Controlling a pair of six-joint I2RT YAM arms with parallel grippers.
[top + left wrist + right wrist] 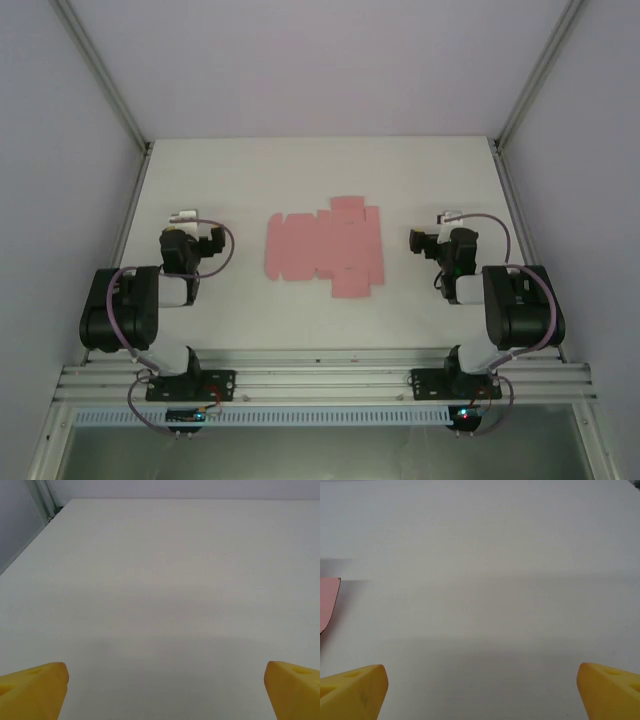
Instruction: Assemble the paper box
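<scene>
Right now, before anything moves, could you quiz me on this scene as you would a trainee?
1. True or false: the paper box is already folded up.
2. Where does it lie? A) on the table, between the two arms; B) in the left gripper; C) in the right gripper.
3. Fill in: both grippers' jaws stand ____.

Key: 1 false, it is a flat pink sheet with tabs; 2 A; 3 open, with nothing held.

We see a white worktop (pixel 250 170) with the paper box (pixel 300 250) lying flat, a pink die-cut sheet, near its middle.
</scene>
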